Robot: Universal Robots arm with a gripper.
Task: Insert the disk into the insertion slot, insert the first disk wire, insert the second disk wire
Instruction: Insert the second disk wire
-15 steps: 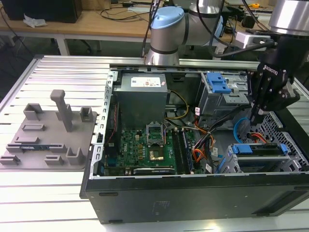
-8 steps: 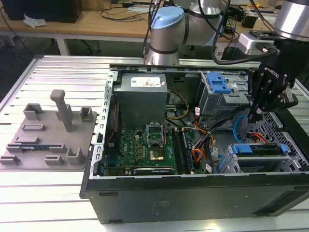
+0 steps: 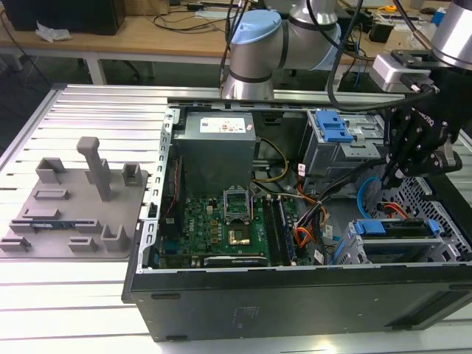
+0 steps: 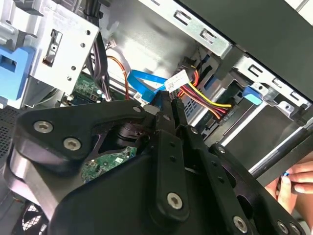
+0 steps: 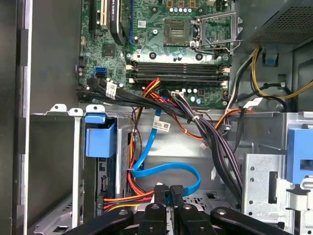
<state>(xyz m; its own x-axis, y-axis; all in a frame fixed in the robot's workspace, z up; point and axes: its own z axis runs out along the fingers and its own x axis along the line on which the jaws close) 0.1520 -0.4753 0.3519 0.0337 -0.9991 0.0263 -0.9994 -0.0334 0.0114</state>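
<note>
Black PC case w/ green motherboard, also green in first wrist view. Power supply grey, white label on top. Blue flat cable loops near the black gripper; same blue cable in second wrist view. Red, yellow, orange, black wire bundle. Bright blue tab on the grey drive cage; blue carrier w/ light grey perforated metal behind. Tall grey box has blue clip. Grey fixture plate on silver ribbed table. Arm joint cap pale blue, body silver.
</note>
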